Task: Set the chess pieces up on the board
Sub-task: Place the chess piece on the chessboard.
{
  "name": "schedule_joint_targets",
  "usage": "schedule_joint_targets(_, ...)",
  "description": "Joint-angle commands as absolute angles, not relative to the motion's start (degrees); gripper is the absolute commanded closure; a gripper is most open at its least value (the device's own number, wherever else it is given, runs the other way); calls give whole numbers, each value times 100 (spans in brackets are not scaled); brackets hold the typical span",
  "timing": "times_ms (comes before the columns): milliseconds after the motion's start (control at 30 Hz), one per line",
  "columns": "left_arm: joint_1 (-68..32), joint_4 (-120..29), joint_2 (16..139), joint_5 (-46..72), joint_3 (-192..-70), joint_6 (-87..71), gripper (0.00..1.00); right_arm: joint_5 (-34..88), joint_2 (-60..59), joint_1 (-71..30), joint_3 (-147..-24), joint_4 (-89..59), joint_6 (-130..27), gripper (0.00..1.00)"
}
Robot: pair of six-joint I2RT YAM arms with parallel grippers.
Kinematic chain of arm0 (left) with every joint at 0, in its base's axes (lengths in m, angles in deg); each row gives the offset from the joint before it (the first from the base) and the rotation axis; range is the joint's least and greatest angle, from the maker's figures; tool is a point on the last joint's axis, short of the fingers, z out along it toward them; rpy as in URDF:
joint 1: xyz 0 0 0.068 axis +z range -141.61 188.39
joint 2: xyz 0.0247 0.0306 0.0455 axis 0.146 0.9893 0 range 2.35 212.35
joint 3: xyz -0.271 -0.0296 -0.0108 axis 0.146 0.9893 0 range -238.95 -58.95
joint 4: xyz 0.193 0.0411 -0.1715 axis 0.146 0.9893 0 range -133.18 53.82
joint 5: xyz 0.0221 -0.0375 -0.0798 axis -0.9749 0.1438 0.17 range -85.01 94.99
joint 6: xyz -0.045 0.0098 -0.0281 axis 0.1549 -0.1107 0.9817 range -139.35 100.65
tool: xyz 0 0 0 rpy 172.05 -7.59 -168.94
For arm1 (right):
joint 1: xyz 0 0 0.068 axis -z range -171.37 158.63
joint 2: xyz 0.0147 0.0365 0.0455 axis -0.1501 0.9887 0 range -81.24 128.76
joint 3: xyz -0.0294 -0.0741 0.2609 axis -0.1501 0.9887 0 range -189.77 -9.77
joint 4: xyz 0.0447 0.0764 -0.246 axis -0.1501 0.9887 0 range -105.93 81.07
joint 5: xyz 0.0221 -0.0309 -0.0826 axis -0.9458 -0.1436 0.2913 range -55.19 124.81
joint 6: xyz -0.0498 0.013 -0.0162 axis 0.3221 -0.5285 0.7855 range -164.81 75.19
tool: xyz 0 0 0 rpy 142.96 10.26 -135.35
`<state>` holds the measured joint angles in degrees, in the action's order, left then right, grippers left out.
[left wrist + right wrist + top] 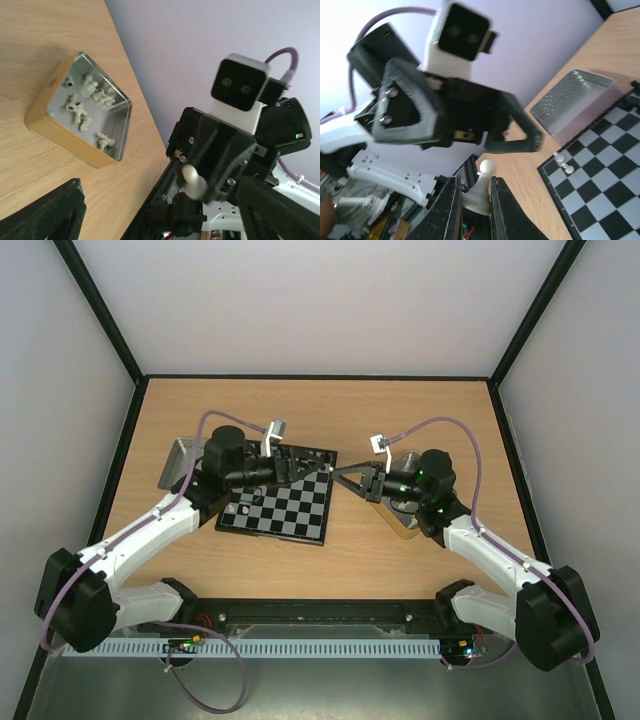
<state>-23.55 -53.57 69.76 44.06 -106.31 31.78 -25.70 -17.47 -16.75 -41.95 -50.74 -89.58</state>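
From overhead, my left claw [312, 466] and my right claw [348, 478] point at each other, tips nearly meeting above the far right corner of the small square chessboard [285, 512] with black and silvery checks. The board lies flat on the light wooden table [330, 410] between my arms. From up here I cannot tell how wide either claw stands. A shallow grey metal tray [178, 462] sits near the board's far left corner, beside my left wrist, and a few specks on the board's near left squares are too small to tell apart. Through my left wrist camera, my own two dark fingers [45, 215] sit at the lower corners of the view, spread wide with nothing between them. Facing me is the right claw, pinching a small cream-white pawn [192, 182]. Off to the side on the table lies a square gold-sided tin [60, 135] with cream chess pieces [80, 112] scattered inside it. Through my right wrist camera, my two fingers are clamped on the pawn's lower body, its round head standing clear above the tips. Beyond it the left claw gapes, its fingers apart from the pawn. Two tiny cream pieces [562, 162] stand at the board's edge nearest the grey tray.
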Motion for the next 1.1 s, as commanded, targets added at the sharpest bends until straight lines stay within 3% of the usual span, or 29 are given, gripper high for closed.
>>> schedule_joint_targets(0, -2548, -5628, 7236, 4765, -10965, 3936, 20, -3188, -2065, -1822, -4275, -5526, -8765, 92)
schedule_joint_targets(467, -2810, -6327, 7504, 5661, -10974, 4398, 62, -3184, -2078, -1991, -4428, -4778, -8139, 92)
schedule_joint_targets(633, -2894, -6242, 7624, 5732, -11002, 4270, 70, -3133, -1995, -1993, -4497, -4573, -7847, 92)
schedule_joint_targets(967, -2901, -6315, 7667, 5843, -11002, 4246, 96, -2830, -1872, -1999, -4567, -4345, -7693, 93)
schedule_joint_targets(1067, -2899, -6290, 7624, 5826, -10977, 4220, 98, -2737, -1849, -2000, -4588, -4340, -7702, 91)
